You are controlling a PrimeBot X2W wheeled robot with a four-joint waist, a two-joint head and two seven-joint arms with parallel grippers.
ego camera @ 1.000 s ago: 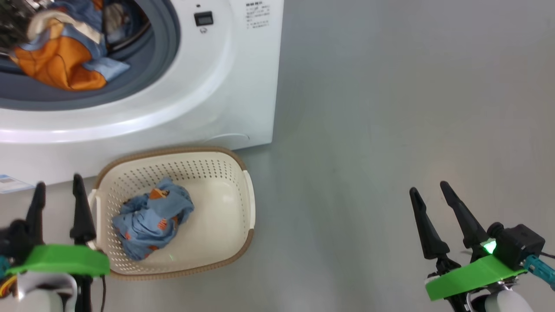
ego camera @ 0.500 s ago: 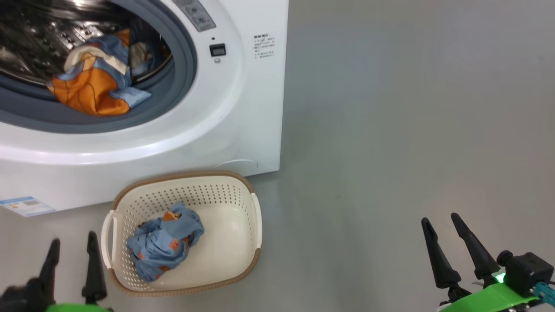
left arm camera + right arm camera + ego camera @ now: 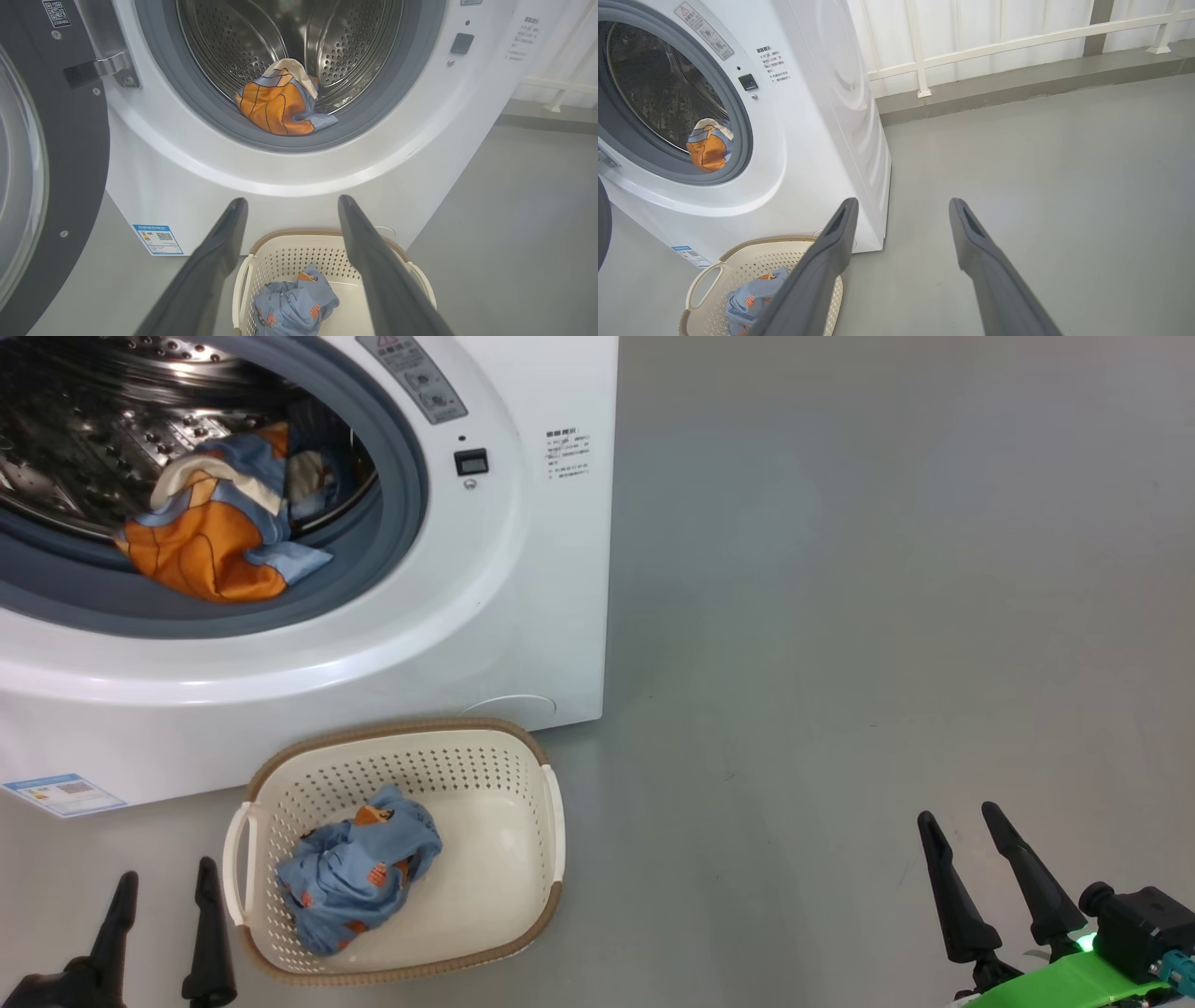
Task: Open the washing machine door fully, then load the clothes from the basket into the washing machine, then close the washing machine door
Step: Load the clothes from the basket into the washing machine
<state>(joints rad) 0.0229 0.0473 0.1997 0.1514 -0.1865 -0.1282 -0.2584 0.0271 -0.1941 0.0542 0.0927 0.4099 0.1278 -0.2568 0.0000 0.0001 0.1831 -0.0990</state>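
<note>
The white washing machine [image 3: 523, 569] stands open, its black-rimmed door [image 3: 51, 140] swung out to the left. One orange and light-blue garment [image 3: 215, 537] lies at the front of the steel drum, partly on the grey gasket. In front of the machine sits the cream basket [image 3: 392, 733] on the floor, holding a crumpled light-blue garment [image 3: 359, 877]. My left gripper [image 3: 163, 887] is open and empty, just left of the basket's near corner. My right gripper [image 3: 957, 812] hangs open and empty over bare floor, far to the right of the basket.
Grey floor [image 3: 840, 616] spreads to the right of the machine. A white railing [image 3: 994, 42] on a low kerb runs along the back. A blue label sticker [image 3: 61, 793] marks the machine's lower front.
The head camera has tilted up, so the machine and basket sit lower in the picture. My left gripper has drawn back from beside the basket toward me. Both grippers stay open.
</note>
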